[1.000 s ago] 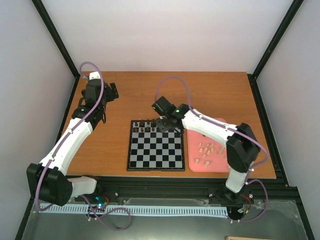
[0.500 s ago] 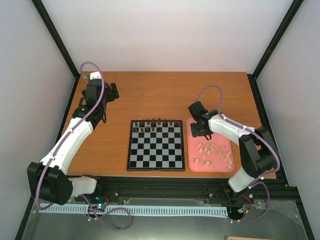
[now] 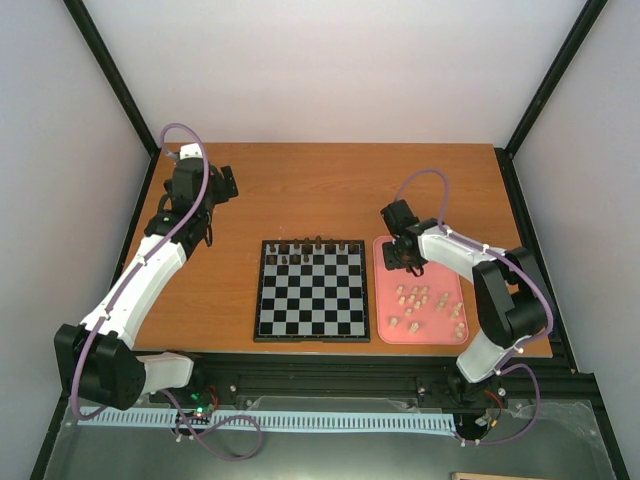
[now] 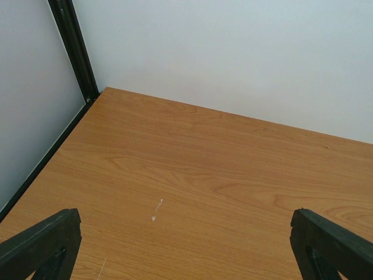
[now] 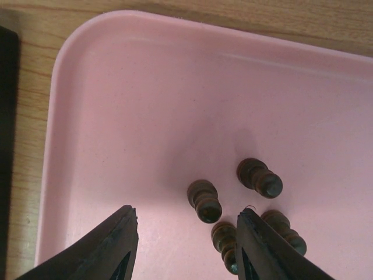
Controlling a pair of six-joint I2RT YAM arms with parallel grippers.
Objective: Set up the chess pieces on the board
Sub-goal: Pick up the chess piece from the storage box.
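My right gripper (image 3: 405, 262) (image 5: 186, 233) hangs open over the far left corner of the pink tray (image 5: 87, 116), with nothing between its fingers. Several dark brown chess pieces lie on the tray just below it: one (image 5: 204, 200) ahead of the gap, one (image 5: 259, 178) further right, and two (image 5: 224, 242) by the right finger. The board (image 3: 310, 295) lies left of the tray, with dark chess pieces (image 3: 300, 243) standing along its far edge. Pale chess pieces (image 3: 420, 298) lie in the tray's near half. My left gripper (image 3: 222, 185) (image 4: 186, 245) is open over bare table at the far left.
The pink tray (image 3: 378, 325) sits just off the board's right side. The board's black edge (image 5: 7, 116) shows at the left of the right wrist view. Black frame posts and white walls enclose the orange wooden table (image 3: 300, 190).
My right arm has swung right, from the board's far edge to the far left corner of the tray. The left arm has not moved.
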